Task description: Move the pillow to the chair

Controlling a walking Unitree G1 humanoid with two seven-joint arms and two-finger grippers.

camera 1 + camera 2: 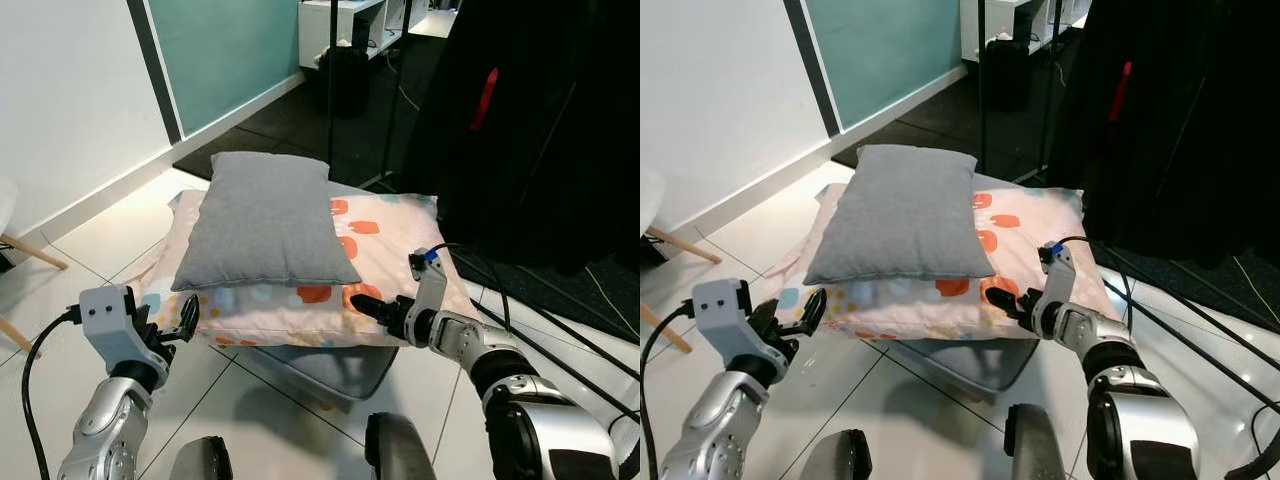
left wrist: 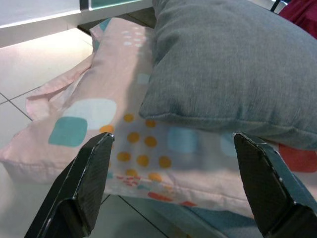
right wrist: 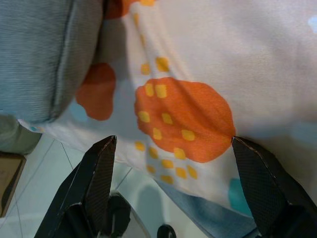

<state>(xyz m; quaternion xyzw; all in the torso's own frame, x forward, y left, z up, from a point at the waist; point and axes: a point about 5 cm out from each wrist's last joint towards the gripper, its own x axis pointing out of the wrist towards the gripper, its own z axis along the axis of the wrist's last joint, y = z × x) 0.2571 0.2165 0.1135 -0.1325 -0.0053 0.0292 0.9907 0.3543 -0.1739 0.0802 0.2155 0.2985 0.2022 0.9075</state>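
The grey pillow [image 1: 265,220] is seen at twelve o'clock between the spread-fingered left gripper [image 1: 186,318] and right gripper [image 1: 366,307].

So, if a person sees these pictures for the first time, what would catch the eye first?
Probably the grey pillow, lying on top of a larger pink patterned pillow in the middle of the view, low above the white tiled floor. Next, the two open end effectors: the left end effector at the patterned pillow's near left corner, and the right end effector at its near right edge.
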